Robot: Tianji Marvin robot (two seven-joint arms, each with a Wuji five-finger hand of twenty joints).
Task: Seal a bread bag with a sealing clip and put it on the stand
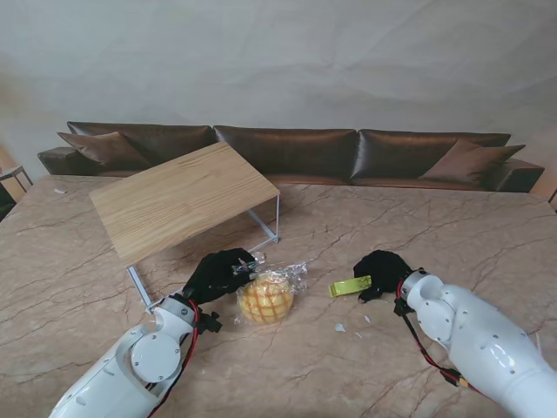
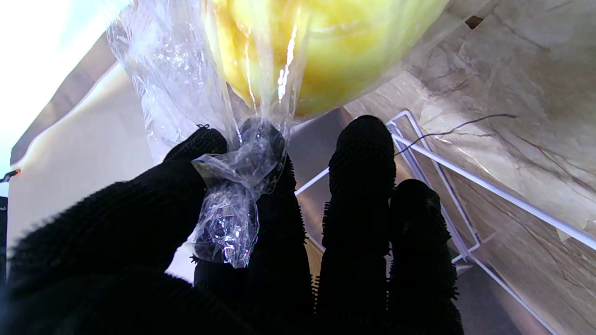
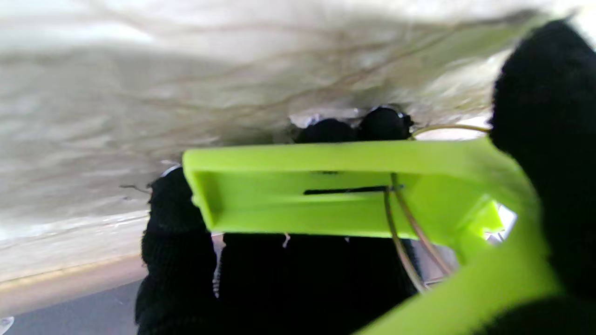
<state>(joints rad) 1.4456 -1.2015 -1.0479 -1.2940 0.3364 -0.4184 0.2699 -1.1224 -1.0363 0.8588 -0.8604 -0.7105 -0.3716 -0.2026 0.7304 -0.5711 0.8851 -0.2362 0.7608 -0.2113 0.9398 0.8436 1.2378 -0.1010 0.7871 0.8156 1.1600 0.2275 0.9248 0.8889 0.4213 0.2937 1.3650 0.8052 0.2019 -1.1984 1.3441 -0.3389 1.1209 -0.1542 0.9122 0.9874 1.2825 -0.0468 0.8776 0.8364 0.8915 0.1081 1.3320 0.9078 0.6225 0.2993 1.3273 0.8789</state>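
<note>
Brown leather sofa [image 1: 287,152] with cushions along far wall; marble-pattern table [image 1: 78,252]; small white scraps [image 1: 340,327].

In our right wrist view the desk [image 3: 139,83] is blurred, and the green clip [image 3: 326,195] runs out of the picture at its hinged end. The black fingers [image 3: 177,242] behind it are partly covered by the clip. In our left wrist view the bread [image 2: 326,42] is cut by the edge, and the bag neck [image 2: 233,204] hides part of the left robot hand [image 2: 260,242]. From the stand view, small white bits [image 1: 341,328] on the desk are too small to name.
</note>
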